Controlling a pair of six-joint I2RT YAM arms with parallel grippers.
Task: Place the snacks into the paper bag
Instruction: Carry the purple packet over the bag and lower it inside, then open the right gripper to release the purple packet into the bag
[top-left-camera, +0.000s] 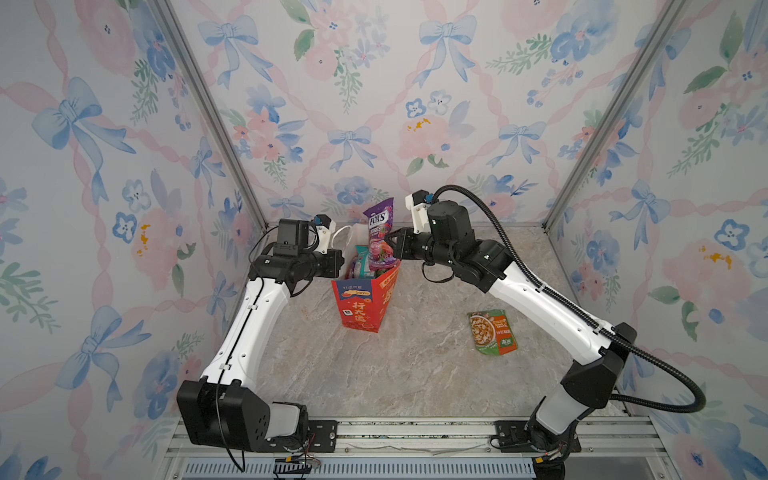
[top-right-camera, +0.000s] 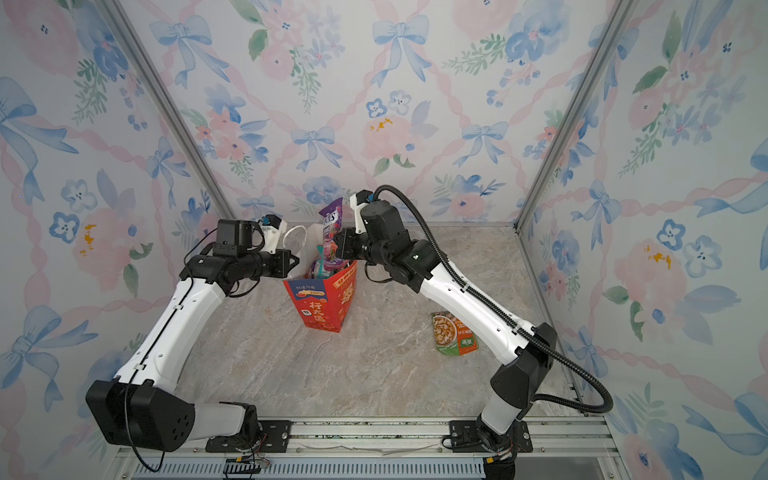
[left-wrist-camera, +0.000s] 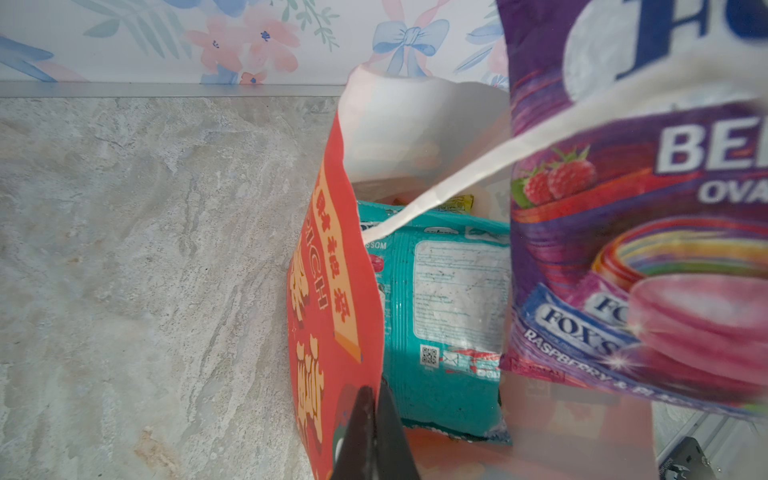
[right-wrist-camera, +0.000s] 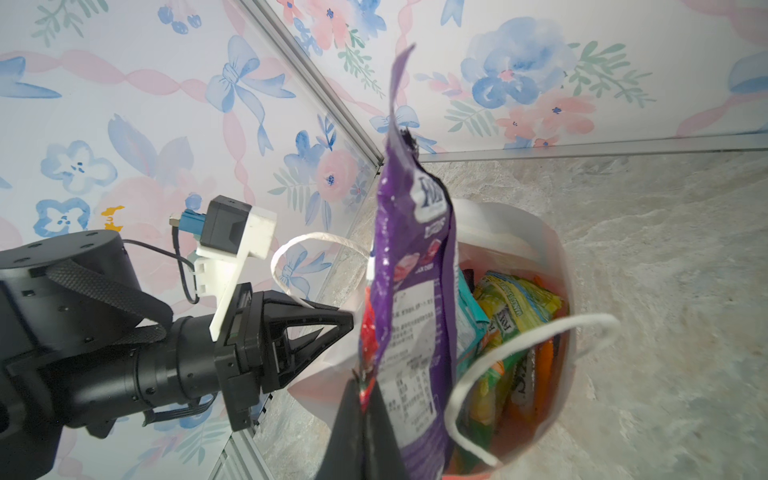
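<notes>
The red-orange paper bag (top-left-camera: 359, 307) (top-right-camera: 316, 307) stands upright mid-table with teal (left-wrist-camera: 440, 299) and yellow-green (right-wrist-camera: 511, 307) snacks inside. My left gripper (top-left-camera: 341, 259) (left-wrist-camera: 374, 392) is shut on the bag's left rim (left-wrist-camera: 332, 291). My right gripper (top-left-camera: 390, 239) (right-wrist-camera: 365, 386) is shut on the right edge of a purple FOX'S packet (top-left-camera: 379, 224) (right-wrist-camera: 415, 299). That packet stands upright with its lower part in the bag's mouth. An orange-green packet (top-left-camera: 492, 332) (top-right-camera: 453, 334) lies flat on the table, to the right under the right arm.
White cord handles (right-wrist-camera: 519, 345) (left-wrist-camera: 457, 178) loop over the bag's mouth. Floral walls (top-left-camera: 374, 104) enclose the marble tabletop (top-left-camera: 395, 374) at the back and on both sides. A metal rail (top-left-camera: 415, 436) runs along the front edge.
</notes>
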